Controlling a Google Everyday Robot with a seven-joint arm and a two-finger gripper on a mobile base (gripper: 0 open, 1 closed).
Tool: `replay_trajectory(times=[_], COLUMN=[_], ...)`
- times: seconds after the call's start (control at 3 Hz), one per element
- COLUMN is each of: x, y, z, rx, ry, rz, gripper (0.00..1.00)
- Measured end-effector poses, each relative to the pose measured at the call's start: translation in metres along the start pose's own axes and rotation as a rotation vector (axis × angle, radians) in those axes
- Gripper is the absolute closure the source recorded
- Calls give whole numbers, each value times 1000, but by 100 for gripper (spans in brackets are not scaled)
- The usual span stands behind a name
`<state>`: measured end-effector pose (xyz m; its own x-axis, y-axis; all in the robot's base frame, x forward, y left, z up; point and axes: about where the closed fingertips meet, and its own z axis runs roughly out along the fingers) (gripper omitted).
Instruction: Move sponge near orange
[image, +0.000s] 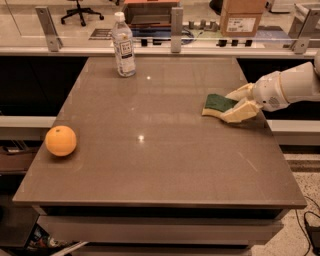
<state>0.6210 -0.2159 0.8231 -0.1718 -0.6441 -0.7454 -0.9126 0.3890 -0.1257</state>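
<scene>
The sponge (216, 104), dark green on top with a pale yellow edge, lies flat on the brown table (165, 165) near its right edge. My gripper (235, 104) comes in from the right on a white arm, its cream fingers (240, 112) on either side of the sponge's right end. The orange (61, 141) sits far off at the table's left edge, near the front.
A clear water bottle (123, 45) with a white cap stands upright at the table's back left. A railing with metal posts (176, 22) runs behind the table. A cardboard box (242, 17) sits beyond it at the back right.
</scene>
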Motion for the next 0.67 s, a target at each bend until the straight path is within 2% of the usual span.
replay_trajectory(times=[0.33, 0.67], x=[-1, -1], y=[0, 0], z=[-1, -1], rx=[0, 0], ry=[0, 0], rz=[0, 0], gripper=[86, 100])
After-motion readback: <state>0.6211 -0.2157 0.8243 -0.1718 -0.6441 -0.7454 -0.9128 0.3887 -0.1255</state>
